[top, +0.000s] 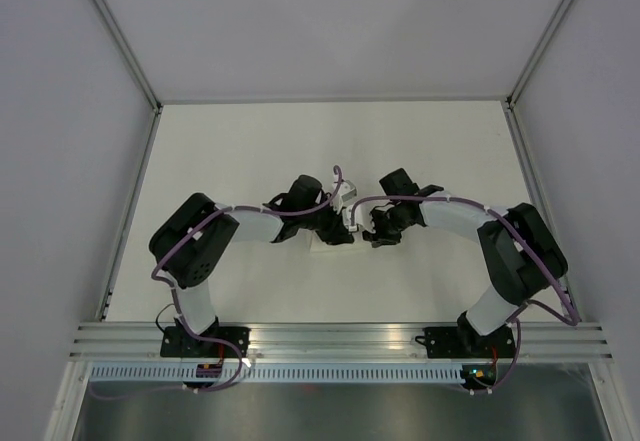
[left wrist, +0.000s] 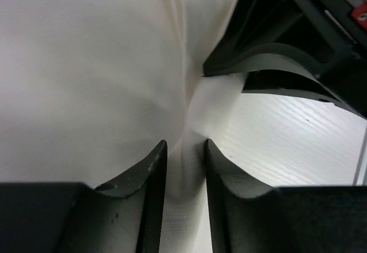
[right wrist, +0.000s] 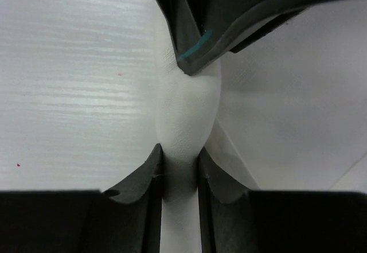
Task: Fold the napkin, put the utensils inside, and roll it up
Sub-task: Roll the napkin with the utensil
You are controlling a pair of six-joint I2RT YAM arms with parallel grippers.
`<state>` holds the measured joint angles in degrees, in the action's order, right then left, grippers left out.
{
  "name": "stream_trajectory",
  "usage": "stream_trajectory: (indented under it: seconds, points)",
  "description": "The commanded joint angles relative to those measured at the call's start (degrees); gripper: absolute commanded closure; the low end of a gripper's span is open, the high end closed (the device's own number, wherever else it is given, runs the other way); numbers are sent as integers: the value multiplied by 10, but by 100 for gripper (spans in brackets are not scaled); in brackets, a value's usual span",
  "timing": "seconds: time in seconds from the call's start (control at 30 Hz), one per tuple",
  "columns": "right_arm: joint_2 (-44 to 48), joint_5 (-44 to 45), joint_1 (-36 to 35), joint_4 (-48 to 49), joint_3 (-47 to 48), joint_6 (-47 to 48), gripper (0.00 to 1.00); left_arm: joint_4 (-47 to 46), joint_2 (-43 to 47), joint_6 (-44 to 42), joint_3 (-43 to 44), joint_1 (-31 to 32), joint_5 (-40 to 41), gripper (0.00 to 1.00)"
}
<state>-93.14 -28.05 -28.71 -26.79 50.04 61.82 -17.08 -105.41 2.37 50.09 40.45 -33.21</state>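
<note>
Rolling step, at centre of the bench [right wrist: 74, 92]: right fingers [right wrist: 150, 172] clamp the napkin [right wrist: 186, 109] roll; left fingers [left wrist: 152, 170] straddle a cloth ridge, grip uncertain. Next move probably needs an even, two-handed turn.

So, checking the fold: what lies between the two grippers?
A raised ridge of the napkin runs from the right gripper to the left gripper; both wrist views show it.

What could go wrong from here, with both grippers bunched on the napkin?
1. The left gripper and right gripper straddle the same ridge of the napkin, very close together; they may collide.
2. The bunched cloth could spring loose if either grip slackens.
3. No utensils are visible, so whether they sit inside cannot be checked.
</note>
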Motion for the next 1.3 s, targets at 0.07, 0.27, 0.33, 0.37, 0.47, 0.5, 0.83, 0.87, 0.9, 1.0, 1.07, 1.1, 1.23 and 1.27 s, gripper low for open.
stream_trajectory:
  seconds: [0.07,0.27,0.33,0.37,0.47,0.5,0.83,0.87,0.9,1.0,1.07,1.1,1.23,1.27]
  points:
    - [-99,-17,15,-169,65,-29,94,-37,91,4,-21,1,156,59]
    - [-193,-61,23,-292,155,-32,95,-88,148,23,-65,-3,293,53]
    - [-219,-72,28,-310,179,-31,96,-99,163,31,-76,-3,347,53]
    - [-225,-76,30,-319,183,-32,96,-105,169,31,-84,-5,353,53]
    - [-246,-79,37,-316,196,-50,96,-136,193,33,-102,-5,389,52]
    - [-252,-78,37,-315,198,-54,96,-139,201,34,-110,-5,410,52]
    - [-353,-75,51,-386,308,-91,96,-203,306,-62,-173,11,396,53]
    - [-360,-73,52,-397,318,-90,96,-203,309,-77,-178,30,400,53]
    - [-380,-71,55,-405,339,-86,96,-204,310,-92,-180,40,412,53]
    - [-416,-67,66,-423,376,-84,96,-194,301,-154,-180,86,427,53]
    - [-432,-60,67,-430,390,-84,96,-186,288,-179,-173,127,442,54]
    - [-440,-53,68,-427,397,-88,96,-177,281,-204,-170,141,450,54]
    - [-455,-39,68,-422,409,-94,96,-150,232,-248,-153,204,457,53]
    - [-461,-38,69,-419,412,-96,96,-146,212,-256,-147,225,459,46]
